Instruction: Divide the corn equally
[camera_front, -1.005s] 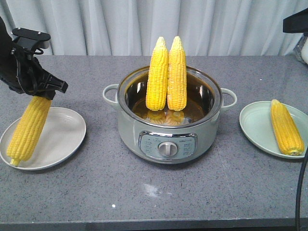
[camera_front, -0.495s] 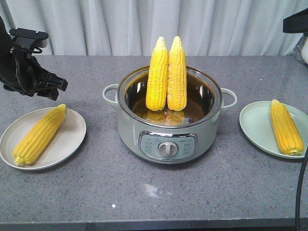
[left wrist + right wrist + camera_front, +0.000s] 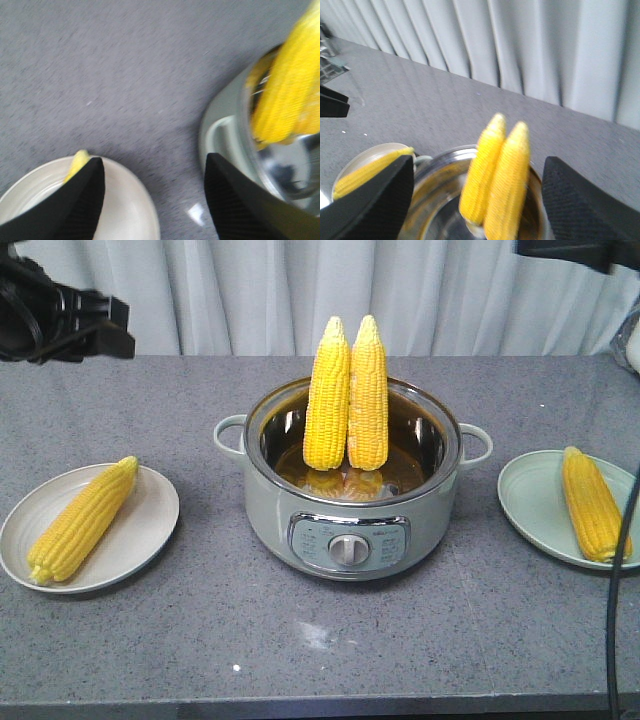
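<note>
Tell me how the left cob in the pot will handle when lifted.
The left cob touches its neighbour, standing in the pot, so lifting it may topple the other. It looks stiff and probably hefty. Rounded and tapered, it could slip in a grasp or roll once laid flat.

Countertop (image 3: 200,640): grey speckled, stone-like, smooth, mostly matt with faint shiny patches.
Pot (image 3: 270,525) outer wall: pale green, smooth, glossy coating.
Pot inside: polished metal, mirror-bright, showing yellow reflections.
Control panel (image 3: 348,540): silvery, metal-looking, with a shiny knob.
Plate at lower left (image 3: 140,530): off-white, smooth, soft glazed sheen.
Plate at right edge (image 3: 530,505): pale green, smooth, same low sheen.
Corn (image 3: 345,400): bumpy kernel rows, waxy light gloss.
Curtain (image 3: 250,290): pale pleated cloth, matt.
Left gripper (image 3: 154,161) pads (image 3: 80,200): black, matt, fine cross-hatched texture.
Right gripper (image 3: 479,162) pads (image 3: 570,200): same black, matt, gridded surface.
</note>
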`<state>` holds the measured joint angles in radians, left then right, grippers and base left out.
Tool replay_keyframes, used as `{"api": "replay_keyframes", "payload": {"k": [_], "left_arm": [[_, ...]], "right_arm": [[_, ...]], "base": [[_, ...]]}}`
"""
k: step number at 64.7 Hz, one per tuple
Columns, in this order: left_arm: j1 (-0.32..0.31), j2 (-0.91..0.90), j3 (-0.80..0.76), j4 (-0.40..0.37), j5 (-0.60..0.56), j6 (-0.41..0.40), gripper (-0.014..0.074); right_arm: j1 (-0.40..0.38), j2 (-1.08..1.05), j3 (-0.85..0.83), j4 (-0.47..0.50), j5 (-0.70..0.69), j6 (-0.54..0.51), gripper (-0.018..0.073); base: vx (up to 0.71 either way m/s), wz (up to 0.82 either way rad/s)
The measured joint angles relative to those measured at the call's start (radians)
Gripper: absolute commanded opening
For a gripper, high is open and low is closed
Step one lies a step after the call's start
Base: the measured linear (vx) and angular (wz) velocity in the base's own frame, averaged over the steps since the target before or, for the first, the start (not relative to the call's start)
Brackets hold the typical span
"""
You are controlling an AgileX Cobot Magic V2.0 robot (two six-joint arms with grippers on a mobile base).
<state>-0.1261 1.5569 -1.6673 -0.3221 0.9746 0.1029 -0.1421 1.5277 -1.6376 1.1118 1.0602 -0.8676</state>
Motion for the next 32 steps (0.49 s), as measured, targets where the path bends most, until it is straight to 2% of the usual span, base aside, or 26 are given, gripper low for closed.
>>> {"api": "replay_keyframes", "payload": {"k": [7,15,20,32], "left_arm": [[0.0,-0.025,0.0,-0.089,-0.007,0.045,0.0432],[0.0,-0.033,0.0,-0.178,-0.01,0.097,0.0432],[0.0,-0.033,0.0,-0.194,-0.009,0.104,0.0432],[0.0,-0.033,0.0,-0.2,-0.009,0.105,0.0432]], "right_arm": [[0.109,0.075,0.0,-0.002,-0.1,-0.044,0.0524],[0.198,0.179,0.0,-0.012,-0.228,-0.099,0.0538],[0.229,0.224,0.0,-0.011,-0.296,-0.118,0.0549],[0.256,0.317,-0.045,-0.008,-0.321,-0.125,0.0552]], "base": [[0.0,0.0],[0.0,0.0],[0.0,0.0],[0.0,0.0]]}}
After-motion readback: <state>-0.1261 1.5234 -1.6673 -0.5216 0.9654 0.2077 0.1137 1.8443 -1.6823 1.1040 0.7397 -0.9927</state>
